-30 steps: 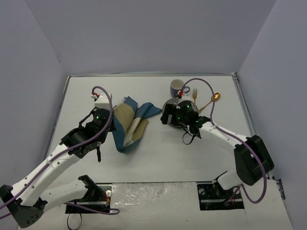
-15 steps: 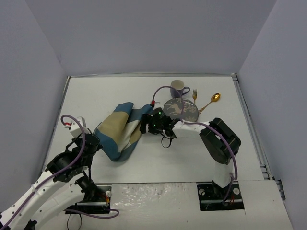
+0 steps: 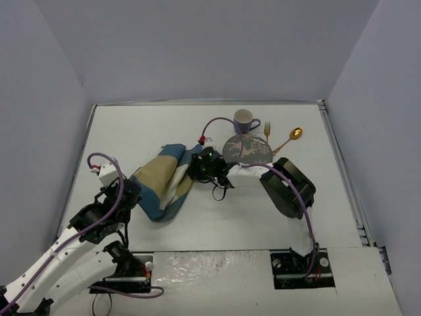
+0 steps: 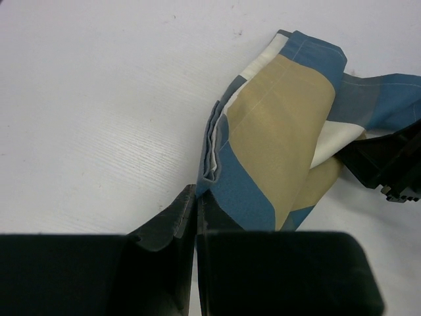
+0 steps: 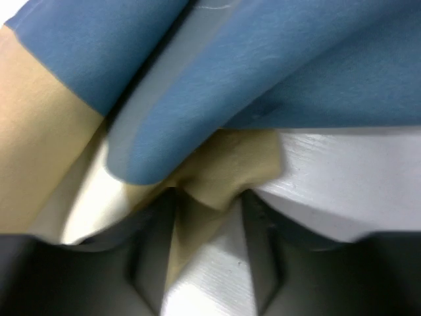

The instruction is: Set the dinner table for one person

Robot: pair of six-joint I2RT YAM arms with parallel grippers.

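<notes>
Right gripper [image 3: 196, 169] has moved off the plate [image 3: 248, 149] and is now closing on the checked placemat's [image 3: 163, 181] tan fold — cloth lies crumpled on the dinner table [image 3: 237, 212] ahead. Left gripper [image 4: 196, 197], withdrawn beside it, jaws together, empty — spreading can begin.

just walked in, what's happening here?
Both arms are at the crumpled placemat on the dinner table. The right gripper has a tan fold between its fingers, no firm grip yet. The left gripper is shut at the cloth's opposite corner; whether it pinches cloth is unclear. Plate, mug, fork and spoon sit at the back, untouched.
</notes>
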